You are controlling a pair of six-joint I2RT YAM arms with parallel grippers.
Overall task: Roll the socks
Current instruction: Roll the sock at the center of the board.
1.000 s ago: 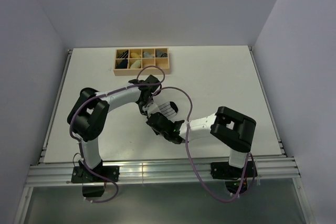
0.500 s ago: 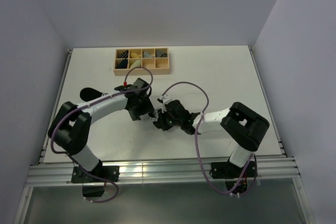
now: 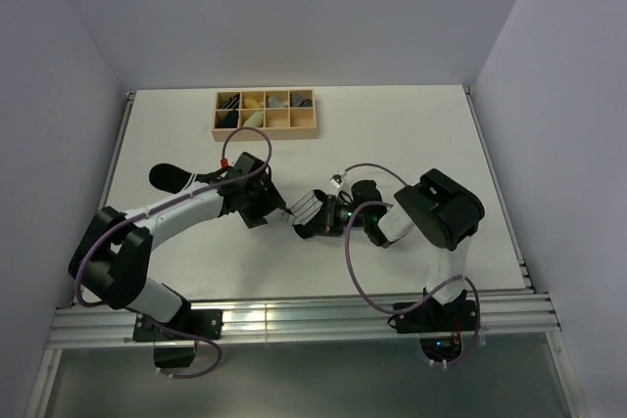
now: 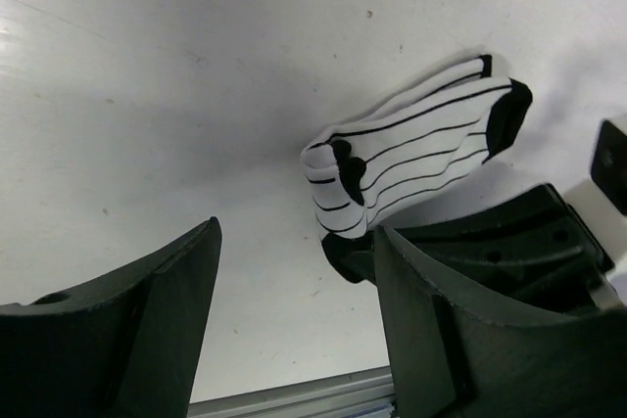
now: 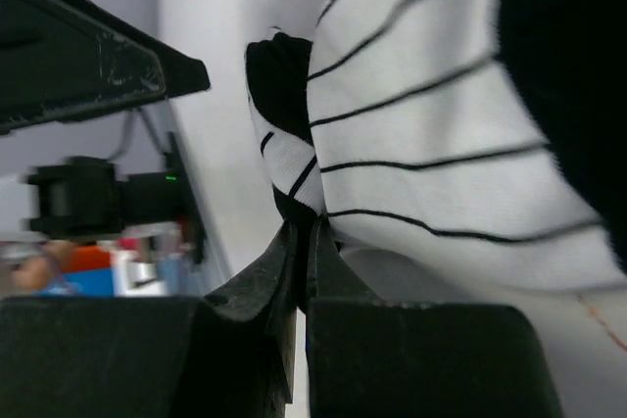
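Observation:
The white sock (image 3: 312, 204) with thin black stripes and black ends lies partly rolled at the table's middle. It shows clearly in the left wrist view (image 4: 411, 139). My right gripper (image 3: 310, 226) is shut on the sock's black edge, its jaws pinched together on the fabric (image 5: 304, 242). The striped body (image 5: 421, 124) bulges just beyond the fingertips. My left gripper (image 3: 278, 208) stands just left of the sock, open, with the sock's end showing between its fingers (image 4: 294, 310). The black sock (image 3: 169, 177) lies flat on the table's left part, beside the left forearm.
A wooden compartment box (image 3: 305, 129) holding several sock rolls stands at the back of the table. Both arms reach low toward the middle, and their purple cables (image 3: 372, 168) loop above the table. The aluminium rail (image 3: 294, 315) runs along the near edge.
My left gripper opened, let go of the striped sock and drew back a little to the left. The right arm swung round; its gripper stays shut on the sock's black edge.

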